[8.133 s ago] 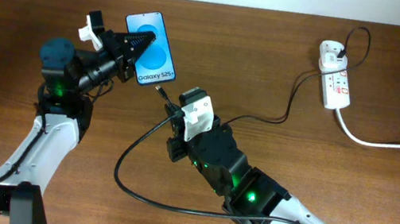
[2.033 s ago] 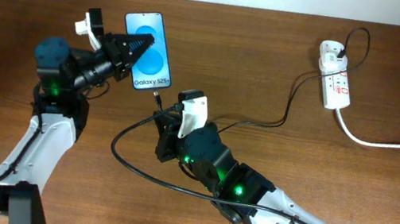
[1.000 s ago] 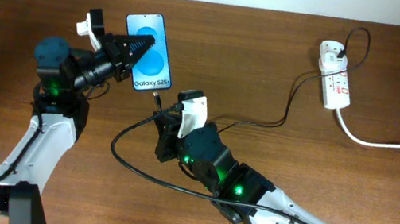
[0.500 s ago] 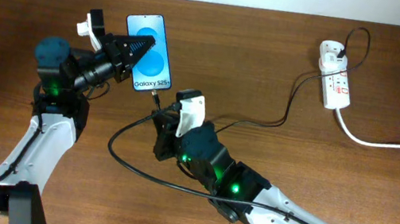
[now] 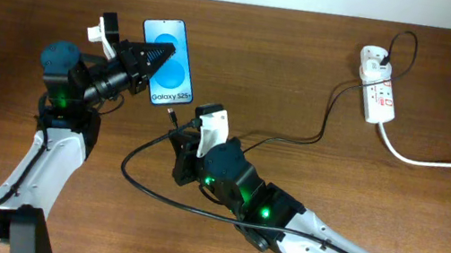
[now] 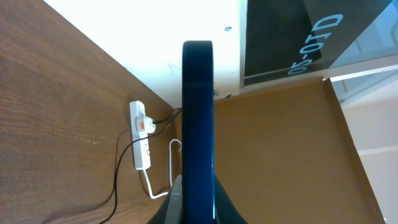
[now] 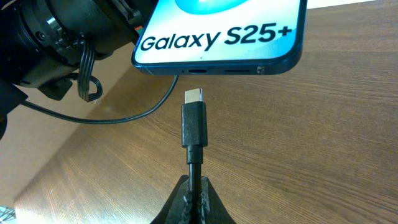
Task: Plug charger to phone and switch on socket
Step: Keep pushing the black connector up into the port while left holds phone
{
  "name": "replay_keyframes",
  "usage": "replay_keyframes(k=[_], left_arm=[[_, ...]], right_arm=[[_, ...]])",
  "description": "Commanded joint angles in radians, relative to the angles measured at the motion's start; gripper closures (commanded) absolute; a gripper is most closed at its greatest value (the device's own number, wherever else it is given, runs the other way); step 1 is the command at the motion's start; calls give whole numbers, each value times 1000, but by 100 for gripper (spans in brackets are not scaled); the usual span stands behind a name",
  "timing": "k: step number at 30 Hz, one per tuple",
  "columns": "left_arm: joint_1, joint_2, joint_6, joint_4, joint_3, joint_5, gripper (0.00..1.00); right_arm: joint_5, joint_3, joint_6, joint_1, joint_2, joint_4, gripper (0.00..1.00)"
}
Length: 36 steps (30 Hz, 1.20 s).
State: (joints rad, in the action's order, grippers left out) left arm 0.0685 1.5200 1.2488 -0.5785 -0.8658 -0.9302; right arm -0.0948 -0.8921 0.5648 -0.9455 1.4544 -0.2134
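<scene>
On the brown wooden bench point(image 5: 309, 58), the small white power strip with red rocker switches point(image 5: 376, 85) lay at the far right, well apart from both arms. At the far left, the left claw point(image 5: 155, 54) was clamped on the slim black-framed smartphone with a blue screen point(image 5: 176, 75), holding it off the bench. The right claw point(image 7: 194, 193) pinched the thin black charger cable point(image 7: 193, 124) just behind its plug, whose metal tip sat just short of the phone's bottom port.

Bright, even light on the tabletop point(image 5: 309, 58), shadows faint and soft. The phone point(image 7: 217, 31) screen glows, crisp; in the left wrist view its near edge blurs and the wall point(image 6: 143, 43) washes out white.
</scene>
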Motion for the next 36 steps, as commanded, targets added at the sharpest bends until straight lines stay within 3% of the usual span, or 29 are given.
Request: replay_keyframes(k=[1,36], left_arm=[[2,-26,-22,-6,-12,3,100],[2,-26,-43,-6,-12,-8,100]], right_arm=[[9,-10,-6,-3,3,-7,96],[-52,-10,-10,-2,-35,-11,96]])
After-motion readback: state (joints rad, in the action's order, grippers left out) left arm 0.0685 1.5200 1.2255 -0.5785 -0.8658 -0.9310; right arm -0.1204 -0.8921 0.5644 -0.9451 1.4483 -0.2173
